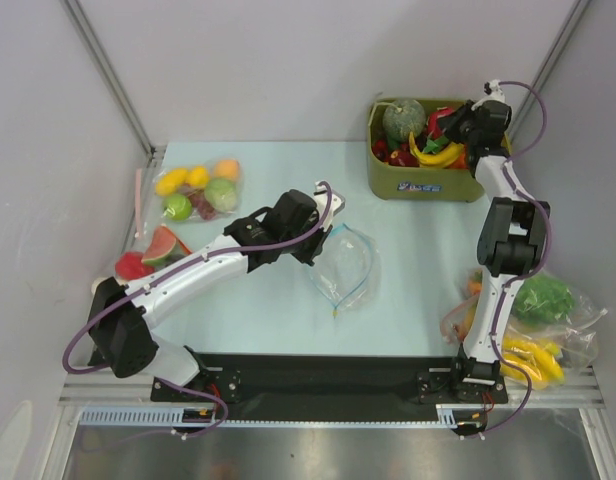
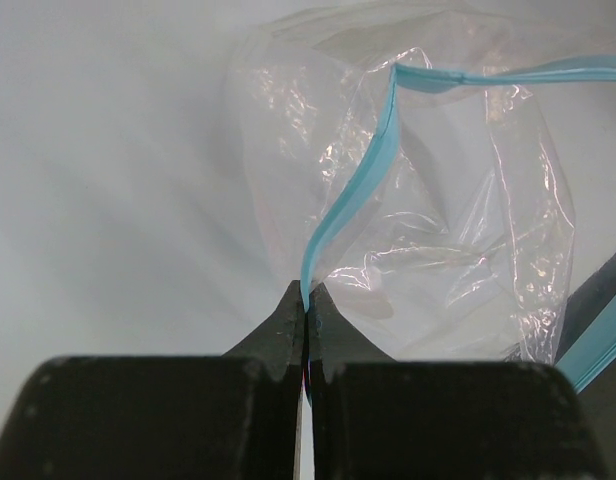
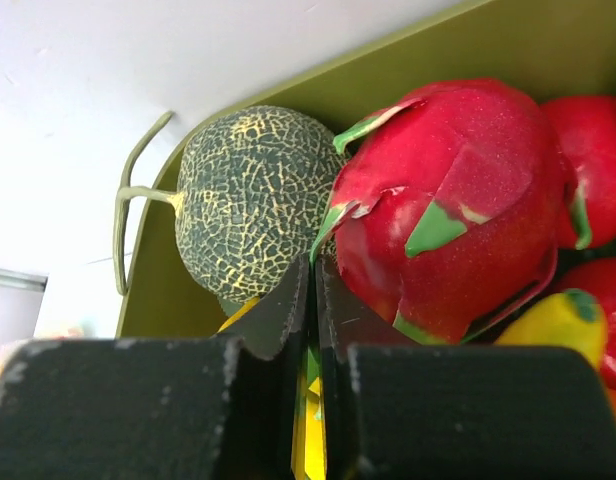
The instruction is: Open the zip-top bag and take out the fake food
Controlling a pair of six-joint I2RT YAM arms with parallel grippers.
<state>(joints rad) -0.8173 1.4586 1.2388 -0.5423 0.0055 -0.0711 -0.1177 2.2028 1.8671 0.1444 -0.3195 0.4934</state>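
The zip-top bag (image 1: 345, 265) lies crumpled at the table's middle, clear, and I see nothing inside it. My left gripper (image 1: 314, 247) is shut on its blue-green zip strip (image 2: 358, 190); in the left wrist view the left gripper (image 2: 306, 300) pinches the strip's edge and the bag (image 2: 438, 230) hangs open beyond. My right gripper (image 1: 454, 128) is over the olive-green bin (image 1: 428, 186), shut on the leaf tip of a red-and-green piece. Small red, yellow and green fake food (image 1: 428, 140) lies in the bin, with the red-and-green piece (image 3: 458, 200) right beside the right fingertips.
The big green melon (image 3: 253, 200) and a yellow banana (image 1: 438, 155) sit in the bin. Another bag of fruits (image 1: 198, 190) and watermelon slices (image 1: 153, 250) lie at the left. Bags with green and yellow items (image 1: 543, 320) lie front right.
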